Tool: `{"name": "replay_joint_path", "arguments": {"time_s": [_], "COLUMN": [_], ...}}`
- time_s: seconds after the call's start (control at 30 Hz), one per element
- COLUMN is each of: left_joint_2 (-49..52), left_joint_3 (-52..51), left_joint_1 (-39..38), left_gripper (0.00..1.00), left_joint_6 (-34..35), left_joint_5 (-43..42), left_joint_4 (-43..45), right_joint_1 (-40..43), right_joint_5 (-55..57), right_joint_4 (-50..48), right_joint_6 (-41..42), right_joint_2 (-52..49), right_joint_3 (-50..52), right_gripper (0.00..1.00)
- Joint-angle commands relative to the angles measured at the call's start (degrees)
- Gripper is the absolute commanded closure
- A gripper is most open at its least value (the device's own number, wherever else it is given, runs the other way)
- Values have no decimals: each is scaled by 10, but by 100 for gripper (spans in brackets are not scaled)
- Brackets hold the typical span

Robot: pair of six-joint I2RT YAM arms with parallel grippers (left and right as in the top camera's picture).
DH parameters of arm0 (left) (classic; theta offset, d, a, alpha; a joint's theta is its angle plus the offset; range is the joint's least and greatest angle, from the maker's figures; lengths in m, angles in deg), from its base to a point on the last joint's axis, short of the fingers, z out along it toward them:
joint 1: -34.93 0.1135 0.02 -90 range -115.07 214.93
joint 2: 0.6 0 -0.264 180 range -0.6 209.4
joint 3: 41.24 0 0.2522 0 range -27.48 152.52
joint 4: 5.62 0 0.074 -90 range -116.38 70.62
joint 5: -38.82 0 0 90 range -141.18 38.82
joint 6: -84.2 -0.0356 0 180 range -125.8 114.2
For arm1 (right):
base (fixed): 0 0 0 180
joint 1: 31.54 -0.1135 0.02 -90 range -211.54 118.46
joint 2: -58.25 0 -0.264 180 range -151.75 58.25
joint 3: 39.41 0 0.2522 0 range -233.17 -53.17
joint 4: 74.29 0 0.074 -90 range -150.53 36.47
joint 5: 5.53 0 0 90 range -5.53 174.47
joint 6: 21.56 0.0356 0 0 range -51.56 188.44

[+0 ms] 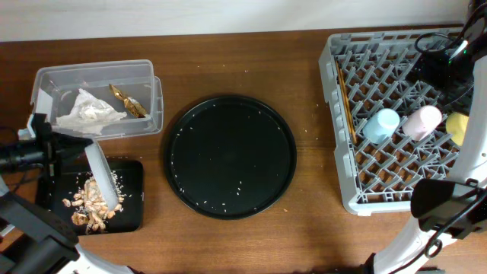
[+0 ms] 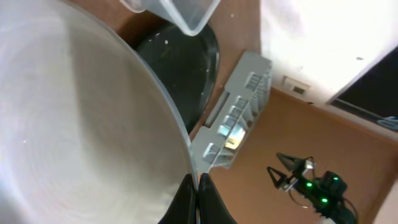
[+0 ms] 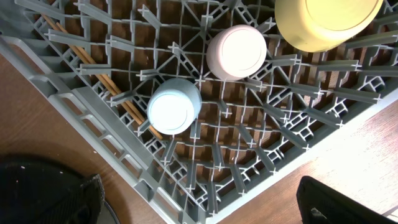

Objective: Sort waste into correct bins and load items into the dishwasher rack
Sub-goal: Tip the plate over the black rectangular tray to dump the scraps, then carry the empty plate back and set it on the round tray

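Note:
My left gripper (image 1: pixel 76 146) is shut on the rim of the pale grey-green plate (image 1: pixel 104 179), holding it tilted on edge over the shallow black tray (image 1: pixel 133 171), where rice and brownish scraps (image 1: pixel 90 204) lie. In the left wrist view the plate (image 2: pixel 74 124) fills the left side, with the fingers (image 2: pixel 198 199) pinching its edge. The clear box (image 1: pixel 46 80) holds the napkin (image 1: pixel 90 113) and the gold wrapper (image 1: pixel 128 100). The grey rack (image 1: pixel 342 152) holds the chopsticks (image 1: pixel 346 103), blue cup (image 1: pixel 381 125), pink cup (image 1: pixel 422 120) and yellow bowl (image 1: pixel 459 127). My right gripper (image 3: pixel 199 205) is open and empty above the rack.
The large round black tray (image 1: pixel 228 156) lies mid-table with a few rice grains on it. The right arm (image 1: pixel 437 61) hangs over the rack's far side. Bare wood lies between the round tray and the rack.

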State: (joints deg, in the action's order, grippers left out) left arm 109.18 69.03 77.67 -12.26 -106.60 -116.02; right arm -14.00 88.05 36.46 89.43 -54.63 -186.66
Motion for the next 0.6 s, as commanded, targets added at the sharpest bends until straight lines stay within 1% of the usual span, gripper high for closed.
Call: {"name": "replay_joint_path", "arguments": {"time_s": [0.0, 0.13, 0.2, 0.27, 0.37, 0.47, 0.57], "left_joint_2": [-19, -19, -19, -21, -23, -48, -78], "left_joint_3": [-2, -2, -2, -3, -12, -52, -86], "left_joint_1": [24, 81, 105, 123, 127, 118, 97], "left_gripper": [99, 99, 99, 99, 99, 99, 99], "left_joint_6": [-9, -7, -9, -9, -10, -14, -14], "left_joint_5": [-67, -70, -106, -108, -108, -76, -76], "left_joint_4": [-1, -1, -1, -1, -1, -1, -1], "right_joint_1": [-2, -2, -2, -2, -2, -2, -2], "right_joint_5": [1, 1, 1, 1, 1, 1, 1], "right_joint_4": [3, 3, 3, 3, 3, 3, 3], "right_joint_6": [3, 3, 3, 3, 3, 3, 3], "right_joint_2": [6, 6, 6, 6, 6, 6, 6], "right_joint_3": [-2, -2, -2, -2, -2, -2, -2], "right_gripper": [2, 2, 2, 2, 2, 2, 2]}}
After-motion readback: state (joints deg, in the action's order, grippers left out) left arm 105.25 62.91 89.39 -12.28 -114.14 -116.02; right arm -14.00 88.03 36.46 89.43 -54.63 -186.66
